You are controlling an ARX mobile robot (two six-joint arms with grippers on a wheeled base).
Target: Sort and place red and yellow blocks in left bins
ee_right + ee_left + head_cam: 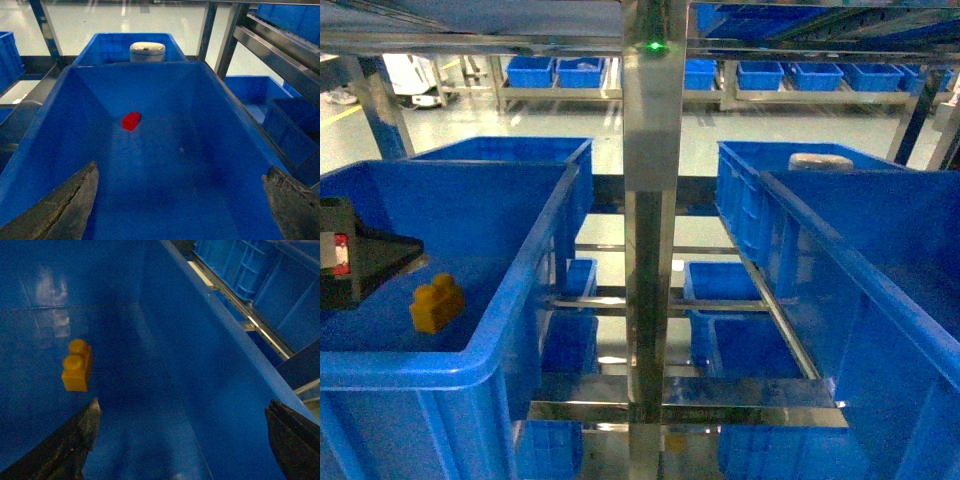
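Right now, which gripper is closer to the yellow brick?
Left. The left gripper hangs open inside the left bin beside the yellow brick; the right gripper is over the right bin.

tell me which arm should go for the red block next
Right. The red block lies on the floor of the bin under the right gripper, whose jaws are open and empty. The left gripper faces the yellow block.

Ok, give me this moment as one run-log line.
left gripper: open, empty, over yellow block in left bin | right gripper: open, empty | red block: on right bin floor, not yet moved
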